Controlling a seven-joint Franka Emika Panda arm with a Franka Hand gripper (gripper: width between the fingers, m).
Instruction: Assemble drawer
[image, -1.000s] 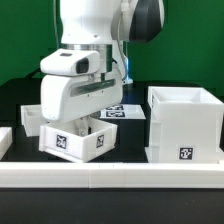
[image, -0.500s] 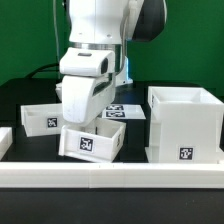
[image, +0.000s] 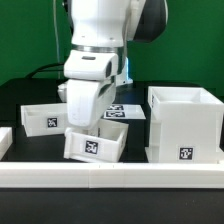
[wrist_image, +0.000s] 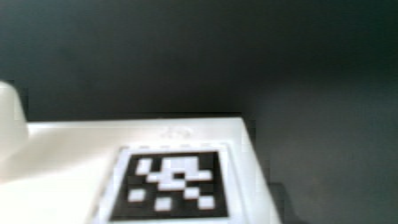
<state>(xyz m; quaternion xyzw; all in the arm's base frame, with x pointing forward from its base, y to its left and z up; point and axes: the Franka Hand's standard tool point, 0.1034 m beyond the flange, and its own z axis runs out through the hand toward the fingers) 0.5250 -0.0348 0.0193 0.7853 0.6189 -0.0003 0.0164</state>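
My gripper (image: 89, 127) reaches down into a shallow white tray (image: 96, 144) with a square tag on its front. It holds the tray by its wall, slightly tilted, just behind the front rail. My fingertips are hidden by the hand and the tray. The wrist view shows this tray's white wall (wrist_image: 71, 150) and its tag (wrist_image: 173, 185) very close, with no fingers in sight. A second shallow tray (image: 38, 118) sits at the exterior view's left. The tall boxy casing (image: 186, 125) stands at the right, open on top, apart from the held tray.
A long low white border rail (image: 110, 172) runs along the front edge. The marker board (image: 127, 110) lies flat behind the held tray. A small white piece (image: 3, 141) shows at the far left edge. The table is black.
My gripper and the held tray have moved toward the exterior view's right, closer to the casing. The second tray at the left is now more exposed.
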